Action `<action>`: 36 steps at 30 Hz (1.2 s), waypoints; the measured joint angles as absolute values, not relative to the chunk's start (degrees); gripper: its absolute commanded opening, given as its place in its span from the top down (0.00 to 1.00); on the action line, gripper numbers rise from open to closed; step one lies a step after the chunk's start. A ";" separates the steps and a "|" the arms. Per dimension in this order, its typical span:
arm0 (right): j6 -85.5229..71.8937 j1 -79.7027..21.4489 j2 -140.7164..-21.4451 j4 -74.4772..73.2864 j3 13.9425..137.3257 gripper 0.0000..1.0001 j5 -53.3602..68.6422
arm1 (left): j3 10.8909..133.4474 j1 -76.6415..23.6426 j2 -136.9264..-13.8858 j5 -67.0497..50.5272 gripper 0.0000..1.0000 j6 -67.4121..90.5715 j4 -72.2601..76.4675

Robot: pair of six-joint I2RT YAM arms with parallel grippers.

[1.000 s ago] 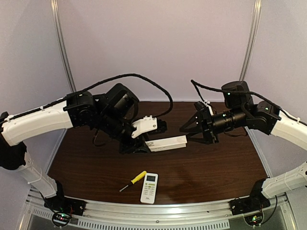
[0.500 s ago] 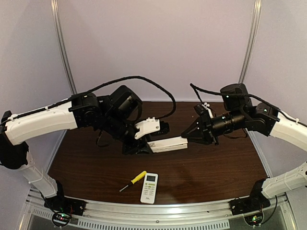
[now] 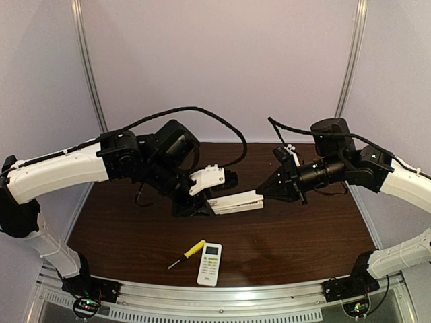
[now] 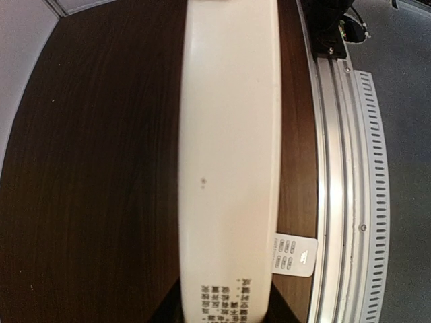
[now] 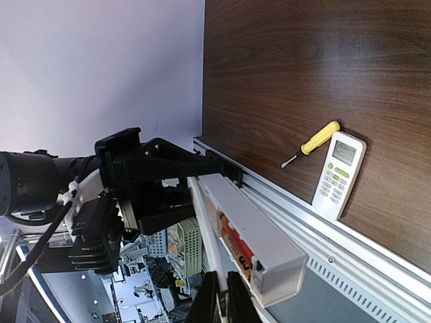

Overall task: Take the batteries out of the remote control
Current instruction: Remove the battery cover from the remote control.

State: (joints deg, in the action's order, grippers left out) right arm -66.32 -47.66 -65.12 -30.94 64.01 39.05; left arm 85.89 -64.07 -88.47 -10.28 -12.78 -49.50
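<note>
The remote [image 3: 236,200] was held level above the table [image 3: 289,235], clear of the surface, with its left end clamped in the left gripper [image 3: 204,204], whose jaws were closed partway onto the body. The open battery compartment [image 5: 217,219] ran along the remote's side in the right wrist view. One red-and-gold battery [image 5: 236,247] sat inside it; whether further cells lay beside it could not be determined. The right gripper [image 3: 261,190] had its jaws fully closed at the remote's right end. Whether anything was pinched between them could not be determined. On the dark wood-grain table, near the front edge, lay a yellow-handled screwdriver [image 3: 188,253] and, just beside it, a small remote [image 3: 209,263], buttons up. A metal rail [image 3: 236,296] bordered the front edge. Pale walls [image 3: 222,67] enclosed the cell.
</note>
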 measured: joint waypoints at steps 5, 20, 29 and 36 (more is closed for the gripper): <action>-66.85 -47.92 -65.12 -30.24 63.59 0.90 39.00 | 85.89 -64.07 -88.47 -10.28 1.00 -12.45 -49.45; -67.48 -48.47 -65.14 -28.64 63.48 1.00 39.00 | 85.84 -64.07 -88.40 -10.20 1.00 -11.86 -49.80; -67.51 -48.53 -65.14 -28.71 64.01 1.00 39.00 | 84.95 -64.12 -87.50 -10.15 1.00 -11.44 -49.19; -68.01 -48.64 -65.12 -28.25 64.97 1.00 38.98 | 83.96 -64.14 -86.70 -10.15 1.00 -10.90 -47.97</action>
State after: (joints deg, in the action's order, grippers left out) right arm -68.01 -48.64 -65.12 -28.25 64.97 38.98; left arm 83.96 -64.14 -86.70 -10.15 -10.90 -47.97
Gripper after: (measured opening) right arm 0.036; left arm 0.297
